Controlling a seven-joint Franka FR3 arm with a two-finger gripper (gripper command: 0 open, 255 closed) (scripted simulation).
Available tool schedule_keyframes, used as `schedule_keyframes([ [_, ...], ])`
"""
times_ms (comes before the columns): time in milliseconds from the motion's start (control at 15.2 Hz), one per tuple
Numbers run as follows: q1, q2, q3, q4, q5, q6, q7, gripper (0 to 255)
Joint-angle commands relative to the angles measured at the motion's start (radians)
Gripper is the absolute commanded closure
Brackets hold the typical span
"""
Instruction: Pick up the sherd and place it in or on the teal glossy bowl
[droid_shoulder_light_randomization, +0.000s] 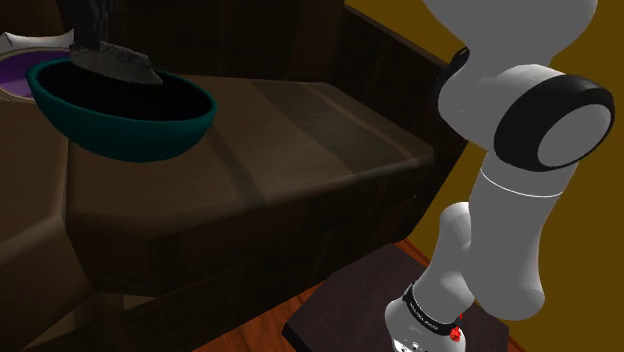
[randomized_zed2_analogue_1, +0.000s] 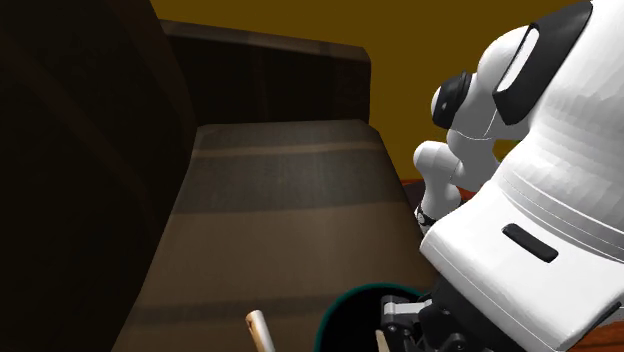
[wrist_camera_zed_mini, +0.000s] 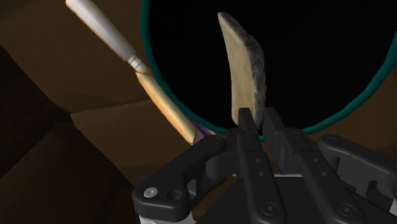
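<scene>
Shoulder view first: the teal bowl (droid_shoulder_light_randomization: 140, 135) sits at the far left corner of the brown bench (droid_shoulder_light_randomization: 300, 130), its inside dark. The black claw (droid_shoulder_light_randomization: 98, 45) hangs just over the bowl's rear rim, and the sherd (droid_shoulder_light_randomization: 118, 65) is pinched in it. There the sherd reads as a dark, flattish wedge held above the bowl's hollow, and whether it touches the rim cannot be told.

In the wrist view the two fingers (wrist_camera_zed_mini: 245, 137) stand narrowly apart, clamped on the sherd's lower edge. The piece rises from them as a curved, pale tan slab with a rough grey edge, set against the black inside of the bowl.

Just beside the bowl lies a slim rod (wrist_camera_zed_mini: 105, 32), off-white in one part and tan in the other. It runs slantwise along the outside of the teal rim. A speck of purple shows at its near end.

Behind the bowl, at the shoulder view's left edge, is a white-rimmed dish (droid_shoulder_light_randomization: 15, 70) with a purple inside. A dark raised back (droid_shoulder_light_randomization: 300, 45) borders the bench, with a yellow wall (droid_shoulder_light_randomization: 400, 25) beyond.

The white arm (droid_shoulder_light_randomization: 520, 150) rises from the dark stand (droid_shoulder_light_randomization: 345, 300) on a reddish wooden floor (droid_shoulder_light_randomization: 250, 330). It also covers much of the second exterior view's right, in front of part of the bowl.
</scene>
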Motion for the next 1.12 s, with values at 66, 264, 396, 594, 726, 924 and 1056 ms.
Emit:
schedule_keyframes([
  [66,-0.011,-0.042,0.000,-0.110,0.009,0.066,0.005,255],
  [264,-0.018,-0.074,-0.001,-0.200,0.015,0.123,0.009,255],
  [396,-0.019,-0.080,-0.001,-0.218,0.016,0.135,0.010,255],
  [594,-0.019,-0.080,-0.001,-0.218,0.016,0.135,0.010,255],
  [726,-0.019,-0.080,-0.001,-0.218,0.016,0.135,0.010,255],
  [924,-0.021,-0.095,-0.001,-0.240,0.019,0.143,0.010,0],
  [1056,-0.022,-0.098,-0.001,-0.247,0.019,0.147,0.009,0],
])
